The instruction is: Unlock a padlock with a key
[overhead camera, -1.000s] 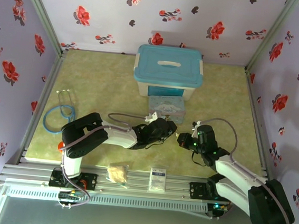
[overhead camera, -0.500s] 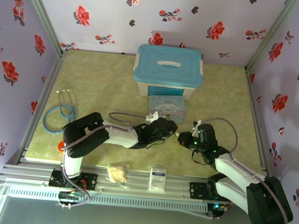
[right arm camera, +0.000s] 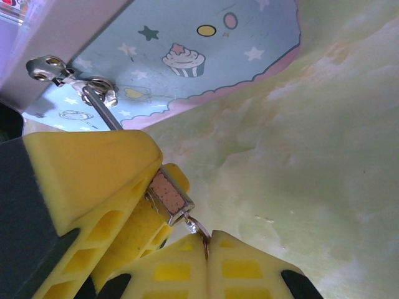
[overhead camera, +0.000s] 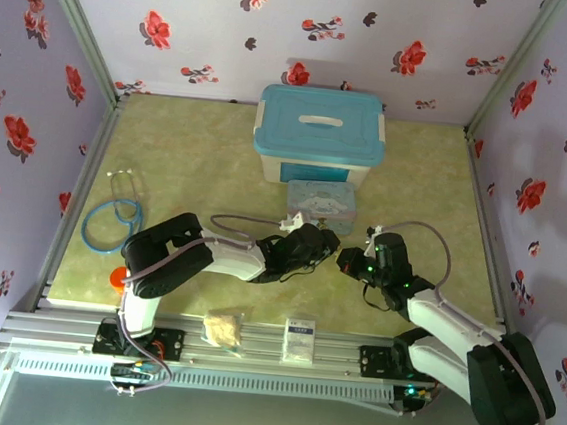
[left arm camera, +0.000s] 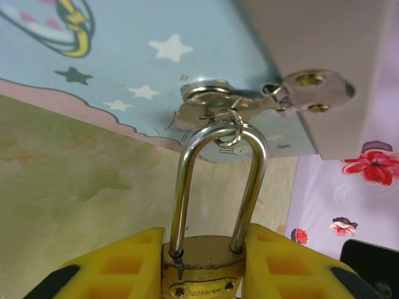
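Note:
The padlock (left arm camera: 202, 269), brass with a silver shackle (left arm camera: 215, 180), sits between the yellow fingers of my left gripper (left arm camera: 202, 277), which is shut on its body. Both shackle legs enter the body. The shackle passes through a small ring on the latch of the blue cartoon tin (left arm camera: 93, 62). In the right wrist view the padlock's underside (right arm camera: 169, 194) pokes out from the left gripper's fingers (right arm camera: 93, 174). My right gripper (right arm camera: 207, 242) is shut on the thin key (right arm camera: 201, 229), whose tip meets that underside. From above, the left gripper (overhead camera: 323, 244) and right gripper (overhead camera: 344, 262) meet in front of the tin (overhead camera: 319, 204).
A large blue-lidded storage box (overhead camera: 319, 136) stands behind the tin. A blue stethoscope (overhead camera: 113, 214) lies at the left. A brown lump (overhead camera: 222, 327) and a white packet (overhead camera: 299, 340) rest on the front rail. Flowered walls close three sides.
Both grippers, the padlock and the tin have shifted slightly to the right. Both grips are unchanged.

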`<state>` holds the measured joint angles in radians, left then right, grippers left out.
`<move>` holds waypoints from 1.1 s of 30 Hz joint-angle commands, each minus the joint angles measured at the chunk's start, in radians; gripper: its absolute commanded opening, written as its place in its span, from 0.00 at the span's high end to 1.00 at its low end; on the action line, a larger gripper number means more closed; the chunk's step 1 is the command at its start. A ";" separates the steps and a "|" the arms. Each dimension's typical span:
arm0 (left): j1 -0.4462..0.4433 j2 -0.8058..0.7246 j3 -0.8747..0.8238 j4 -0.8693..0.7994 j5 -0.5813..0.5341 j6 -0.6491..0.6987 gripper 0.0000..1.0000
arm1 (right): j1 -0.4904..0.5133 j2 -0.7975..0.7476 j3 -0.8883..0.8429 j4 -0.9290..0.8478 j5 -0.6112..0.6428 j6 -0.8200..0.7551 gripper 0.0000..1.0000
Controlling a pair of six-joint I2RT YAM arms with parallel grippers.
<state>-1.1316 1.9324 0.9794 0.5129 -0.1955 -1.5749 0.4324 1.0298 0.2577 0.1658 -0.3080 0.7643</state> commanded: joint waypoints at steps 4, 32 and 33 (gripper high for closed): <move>-0.044 -0.014 -0.050 0.167 0.126 -0.040 1.00 | -0.027 0.022 0.010 0.288 -0.020 0.089 1.00; -0.026 -0.068 -0.161 0.135 0.101 -0.007 1.00 | 0.020 -0.051 0.077 -0.125 0.073 -0.134 0.79; -0.024 -0.064 -0.169 0.154 0.101 -0.015 1.00 | 0.022 -0.051 0.076 -0.128 0.067 -0.139 0.79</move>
<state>-1.1378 1.9018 0.8280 0.6418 -0.1383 -1.6123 0.4454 0.9947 0.3038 0.0948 -0.2989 0.6998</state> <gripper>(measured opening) 0.279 0.206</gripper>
